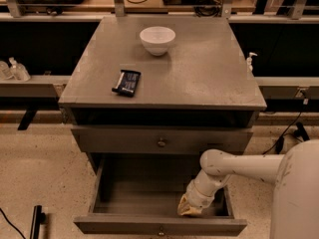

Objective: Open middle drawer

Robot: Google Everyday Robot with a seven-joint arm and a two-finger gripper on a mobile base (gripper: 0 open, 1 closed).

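Note:
The grey cabinet (164,73) has a shut drawer (124,141) with a small round knob (161,143) just under its top. Below it the middle drawer (139,195) stands pulled out, showing its bare grey inside. Its flat front (114,226) is nearest me, with its knob (160,230) at the bottom edge of the view. My gripper (190,208) reaches down from the white arm (234,166) into the right front corner of the open drawer, just behind its front panel. The lowest drawer is hidden beneath.
A white bowl (157,39) and a dark flat packet (126,82) lie on the cabinet top. My white body (299,193) fills the lower right. Cables run on the floor at right (284,133). A black bar (36,222) lies on the floor at lower left.

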